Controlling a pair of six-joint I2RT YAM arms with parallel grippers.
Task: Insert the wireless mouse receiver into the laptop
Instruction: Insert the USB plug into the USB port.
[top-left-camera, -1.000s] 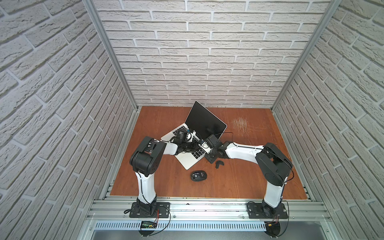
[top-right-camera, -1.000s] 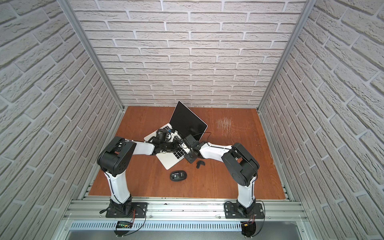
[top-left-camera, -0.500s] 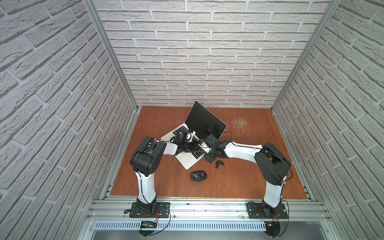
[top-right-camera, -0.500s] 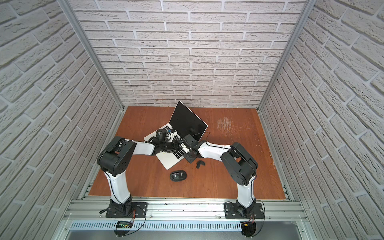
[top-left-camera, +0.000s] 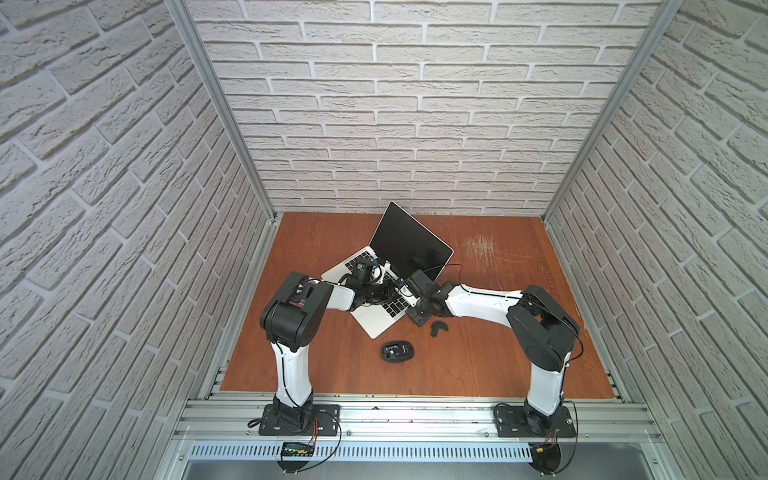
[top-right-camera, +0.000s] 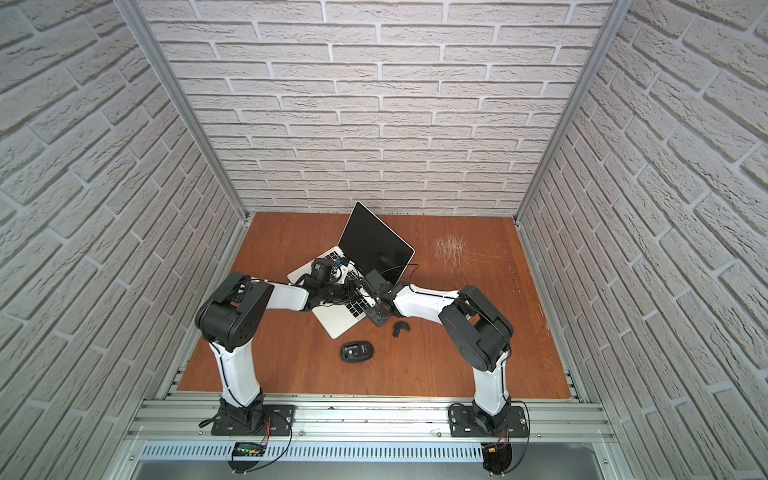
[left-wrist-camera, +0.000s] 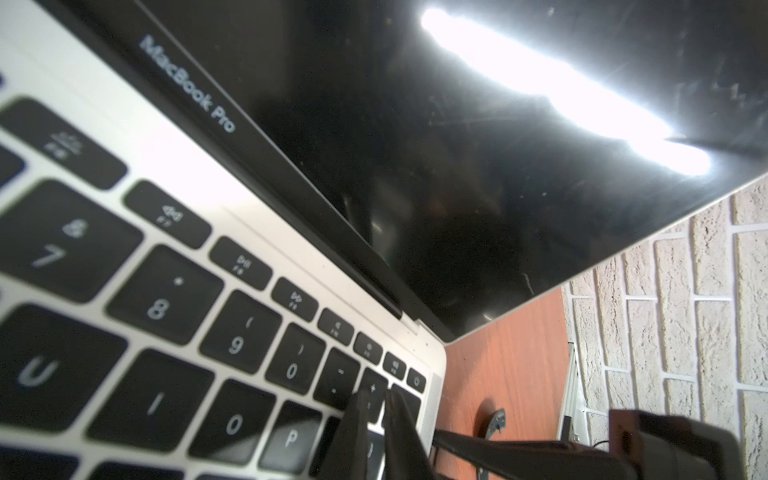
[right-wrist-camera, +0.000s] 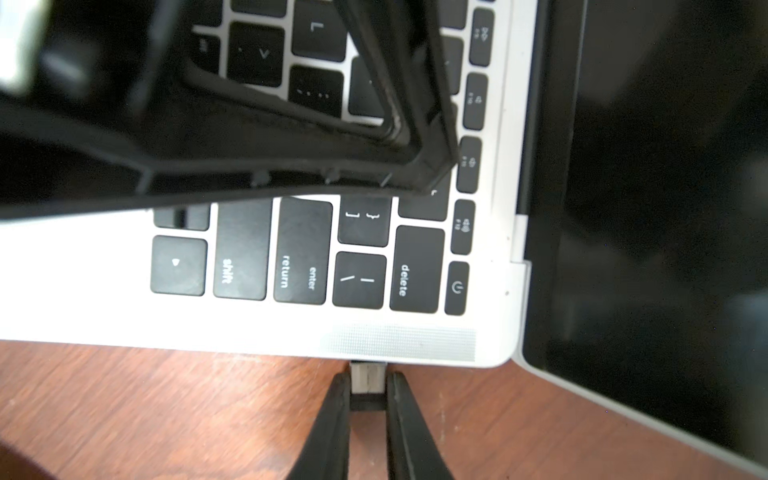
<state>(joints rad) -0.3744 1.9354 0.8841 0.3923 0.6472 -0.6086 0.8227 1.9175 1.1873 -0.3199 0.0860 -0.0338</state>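
Laptop (left-wrist-camera: 187, 83) bezel: read "MacBook Pro"
Right end effector (right-wrist-camera: 368, 386): gripped the wireless mouse receiver (right-wrist-camera: 368, 374)
Left end effector (left-wrist-camera: 375, 401): basically closed

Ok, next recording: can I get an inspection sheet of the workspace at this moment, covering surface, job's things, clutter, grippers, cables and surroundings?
Surface: reddish-brown wooden tabletop; pale scratch patch towards the far right.
Job's things: laptop open, set askew, screen dark; receiver with its metal end at the laptop's side edge, depth not clear.
Clutter: black mouse and curved cover piece on the table in front of the laptop.
Grippers: right gripper shut on the receiver; left gripper shut, empty, over the keyboard.
Cables: thin black cable arching from the right wrist.
Surroundings: white brick-pattern walls; aluminium frame rail at the near edge.
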